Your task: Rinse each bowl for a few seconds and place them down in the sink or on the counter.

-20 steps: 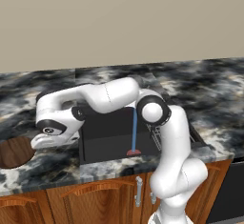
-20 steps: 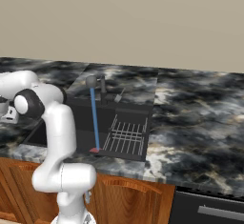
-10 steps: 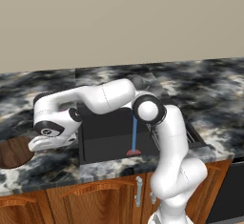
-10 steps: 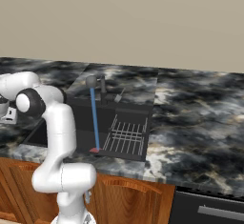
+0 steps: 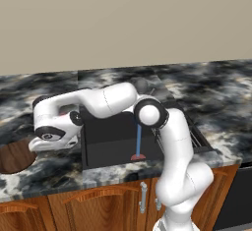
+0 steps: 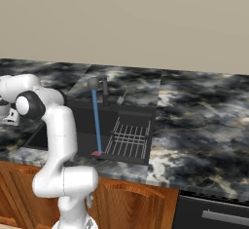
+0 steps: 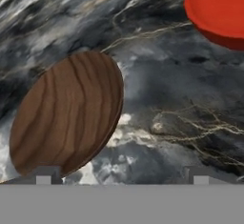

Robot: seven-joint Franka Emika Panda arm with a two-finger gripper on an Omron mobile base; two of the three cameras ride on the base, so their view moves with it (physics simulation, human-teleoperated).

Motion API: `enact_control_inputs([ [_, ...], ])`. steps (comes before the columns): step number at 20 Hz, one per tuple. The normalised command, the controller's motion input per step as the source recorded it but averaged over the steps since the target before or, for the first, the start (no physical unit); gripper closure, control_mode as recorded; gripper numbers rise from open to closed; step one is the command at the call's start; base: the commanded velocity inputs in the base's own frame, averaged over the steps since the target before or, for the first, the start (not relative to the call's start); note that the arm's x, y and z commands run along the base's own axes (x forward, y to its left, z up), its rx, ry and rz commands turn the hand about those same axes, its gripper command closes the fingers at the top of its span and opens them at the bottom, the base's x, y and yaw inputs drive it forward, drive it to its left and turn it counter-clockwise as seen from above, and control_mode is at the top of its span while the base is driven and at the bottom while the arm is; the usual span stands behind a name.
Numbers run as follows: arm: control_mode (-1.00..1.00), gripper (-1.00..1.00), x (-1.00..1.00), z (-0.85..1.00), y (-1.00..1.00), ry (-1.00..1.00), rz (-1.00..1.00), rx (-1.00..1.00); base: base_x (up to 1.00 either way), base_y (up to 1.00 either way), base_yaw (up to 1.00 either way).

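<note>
Wooden bowl (image 7: 66, 118) sits near the table's (image 7: 171, 104) front edge, red bowl (image 7: 220, 9) apart from it. Gripper (image 7: 121, 176) has its jaws released wide and empty; best to centre one finger over the rim, lower, then clamp.

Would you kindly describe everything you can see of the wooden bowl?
The wooden bowl is round, shallow and dark brown, with wavy darker grain across its face; it looks like polished wood. In the hand view it appears as a tilted oval on the marbled counter, well apart from the red bowl. In the left base view it sits at the left edge, partly cut off, below the open claw. Nothing grips it.
</note>
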Motion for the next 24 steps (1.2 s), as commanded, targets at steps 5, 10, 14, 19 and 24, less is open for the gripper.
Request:
enact_control_inputs([
  [5, -1.00, -1.00, 0.10, 0.01, 0.16, 0.00, -0.20, -0.04, 0.00, 0.00, 0.00],
  [10, -1.00, -1.00, 0.09, 0.00, 0.39, 0.00, -0.09, -0.05, 0.00, 0.00, 0.00],
  [14, -1.00, -1.00, 0.14, 0.05, 0.51, 0.04, 0.00, -0.10, 0.00, 0.00, 0.00],
  [19, -1.00, -1.00, 0.17, 0.05, 0.48, 0.07, 0.00, -0.11, 0.00, 0.00, 0.00],
  [24, -1.00, -1.00, 0.19, 0.01, 0.42, 0.08, -0.01, -0.13, 0.00, 0.00, 0.00],
])
